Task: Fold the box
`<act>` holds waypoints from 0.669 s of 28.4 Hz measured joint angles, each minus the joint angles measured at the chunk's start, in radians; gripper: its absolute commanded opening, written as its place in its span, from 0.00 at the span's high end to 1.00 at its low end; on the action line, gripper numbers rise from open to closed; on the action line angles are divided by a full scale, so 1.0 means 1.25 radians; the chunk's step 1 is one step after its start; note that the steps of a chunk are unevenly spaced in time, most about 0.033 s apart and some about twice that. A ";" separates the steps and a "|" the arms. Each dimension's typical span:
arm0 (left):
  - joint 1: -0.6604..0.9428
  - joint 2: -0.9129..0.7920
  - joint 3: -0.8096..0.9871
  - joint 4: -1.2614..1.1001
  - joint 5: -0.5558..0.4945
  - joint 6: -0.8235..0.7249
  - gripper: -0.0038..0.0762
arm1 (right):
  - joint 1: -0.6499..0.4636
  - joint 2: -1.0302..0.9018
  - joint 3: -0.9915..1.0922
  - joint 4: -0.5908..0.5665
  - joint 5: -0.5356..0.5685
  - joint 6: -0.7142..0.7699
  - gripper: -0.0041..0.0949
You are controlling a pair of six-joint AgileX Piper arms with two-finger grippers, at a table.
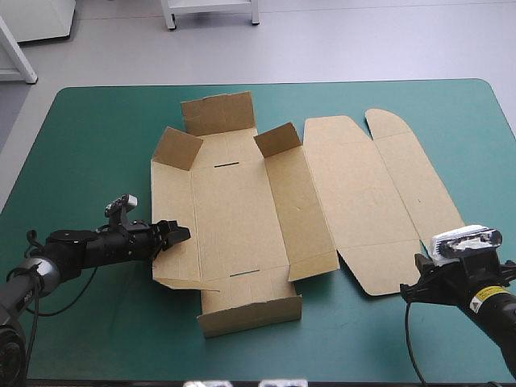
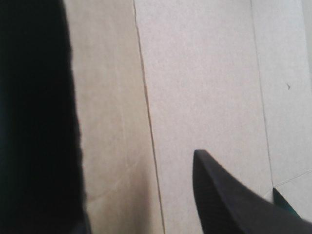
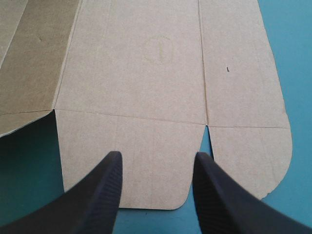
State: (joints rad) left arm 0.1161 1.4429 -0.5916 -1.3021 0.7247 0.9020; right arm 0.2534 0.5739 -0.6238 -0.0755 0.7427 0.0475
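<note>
I have the teal-green table filling my high view, and the brown box lies at its middle, one cut sheet, partly raised; its lid lies flat to the right on the cover, with a round-ended strip along its outer side; the near wall stands up, the far wall tilts up, and I count two corner flaps raised at the far end; two dark slots cut the base, one far, one near; the left gripper comes in low at the left side panel, parted and gripping nothing that I can see; its wrist view gives me one black finger clear over bare board, the other side is only a dark blur cut off at the picture's edge, and I cannot tell whether anything touches; the right gripper hovers wide apart and empty over the lid's near flap; from above its two fingertips show; for markings, a faint ring with a stroke inside is pressed into the lid, not readable as a letter; one dark speck sits beside it; a yellow label on the right arm carries print too small to read.
</note>
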 measured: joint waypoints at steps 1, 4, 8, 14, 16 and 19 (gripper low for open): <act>-0.001 0.004 0.000 -0.015 -0.002 0.006 0.74 | 0.000 0.000 0.000 0.000 0.000 0.000 0.52; -0.001 0.005 -0.002 -0.059 -0.013 0.032 0.93 | 0.000 0.000 0.000 0.000 0.000 0.000 0.52; -0.001 0.005 -0.017 -0.074 -0.018 0.068 0.96 | 0.000 0.000 0.000 0.000 0.000 0.000 0.52; -0.001 0.010 -0.050 -0.057 0.015 0.124 0.96 | 0.000 0.000 0.000 0.000 0.000 0.000 0.52; -0.001 0.022 -0.088 -0.011 0.046 0.128 0.96 | 0.000 0.000 0.000 0.000 0.000 0.000 0.52; -0.001 0.068 -0.204 0.146 0.131 0.101 0.96 | 0.000 0.000 0.000 0.000 0.000 0.000 0.52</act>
State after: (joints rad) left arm 0.1152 1.5284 -0.8465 -1.1197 0.8881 1.0287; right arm 0.2534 0.5739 -0.6238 -0.0755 0.7427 0.0475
